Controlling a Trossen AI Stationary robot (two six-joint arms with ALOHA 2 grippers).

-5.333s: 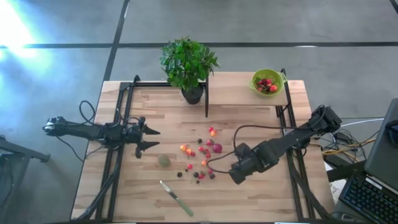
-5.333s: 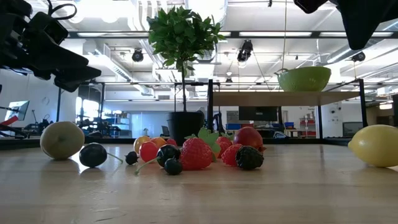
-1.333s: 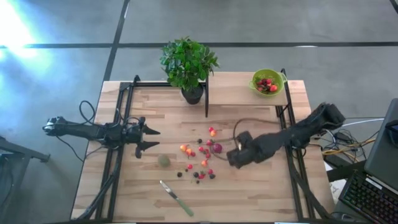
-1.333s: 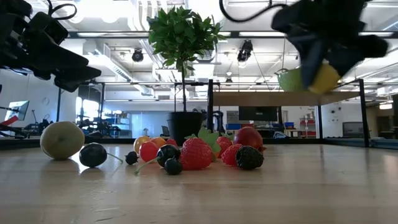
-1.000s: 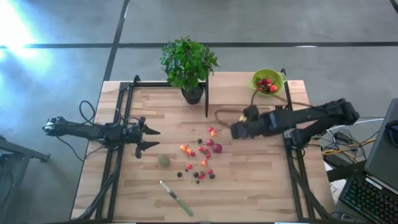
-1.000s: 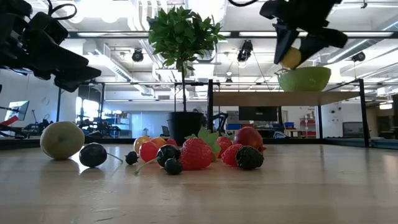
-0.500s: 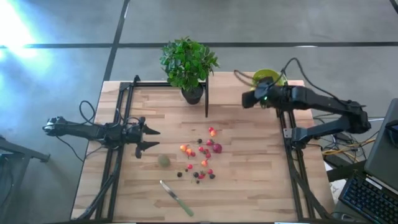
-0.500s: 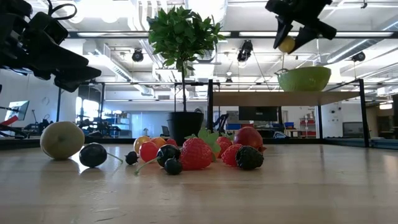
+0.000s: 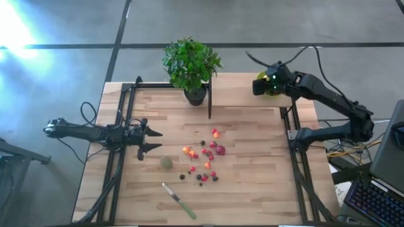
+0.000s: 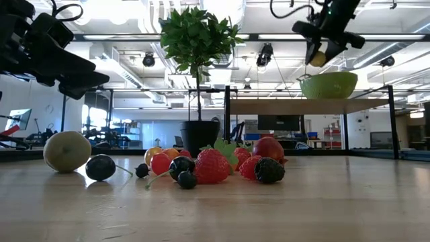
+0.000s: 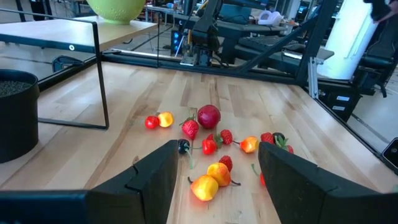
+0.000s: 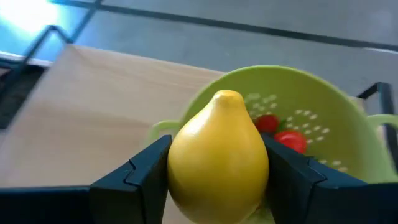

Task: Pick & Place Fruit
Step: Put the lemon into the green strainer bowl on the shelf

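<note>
— Where's the lemon (image 12: 219, 157)?
— Pinched in the right gripper (image 12: 217, 180), above the green bowl (image 12: 329, 124) on the raised shelf (image 9: 237, 94).
— And the left gripper (image 9: 153, 140)?
— Spread, empty, hovering over the tabletop (image 9: 252, 189) beside the scattered berries (image 9: 205, 157).

A smooth, glossy yellow lemon (image 12: 217, 152) is seen clamped between matt dark plastic fingers (image 12: 134, 177). Just beyond the fingers, a lime-green bowl (image 12: 323, 106) of perforated, satin plastic is noted. The tabletop (image 11: 273, 106) is of pale, jointed wood planks with a matt finish. Ahead of the left fingers (image 11: 149, 180), small fruits (image 11: 209, 116) are observed, smooth and shiny.
</note>
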